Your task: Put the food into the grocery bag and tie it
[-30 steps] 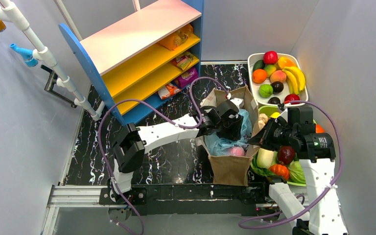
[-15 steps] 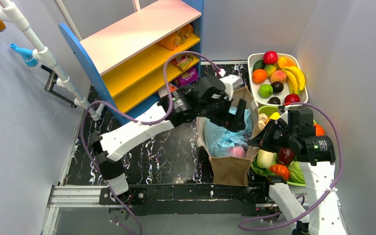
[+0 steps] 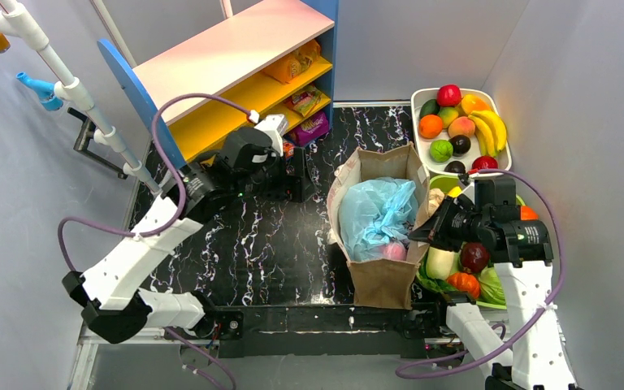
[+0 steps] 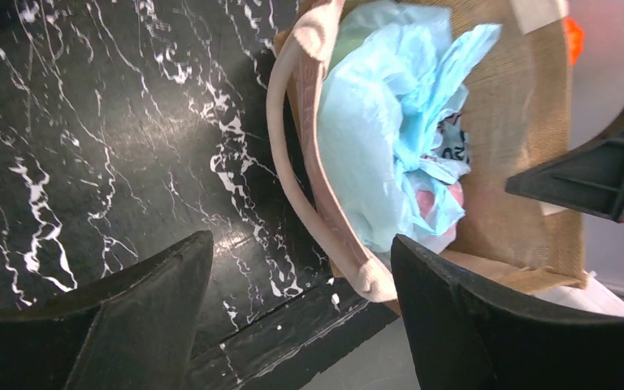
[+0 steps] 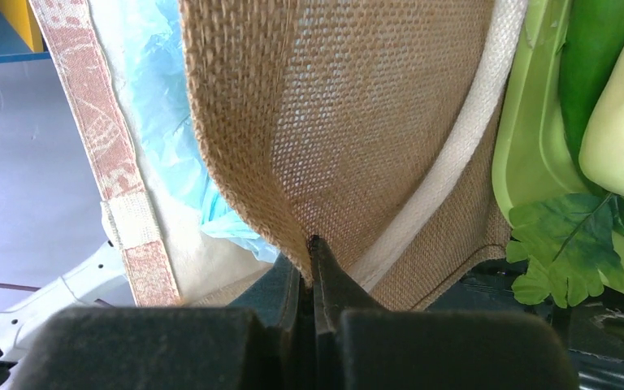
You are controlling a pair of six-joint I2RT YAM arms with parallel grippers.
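The shelf [image 3: 236, 57] stands left of the sack [image 3: 382, 280], the blue bag [image 3: 374, 213] sits inside the sack, right fingers [image 5: 325, 276] clench the sack's right rim, and left fingers [image 4: 130, 325], spread empty left of it, had best pinch the sack's left rim, squarely.

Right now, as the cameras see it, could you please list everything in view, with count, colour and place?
grocery bag: one, light blue, inside the brown woven bag
brown woven bag: one, standing on the table, right of centre
pink item: one, low in the grocery bag, kind unclear
snack packets: at least three, orange, red, purple, on the shelf boards
shelf: one, blue sides, pink top, yellow boards, far left
fruit tray: one, white, far right
vegetable tray: one, green, right of the brown woven bag
table: one, black marbled
left gripper: open, empty, by the shelf
right gripper: shut on the brown woven bag's wall
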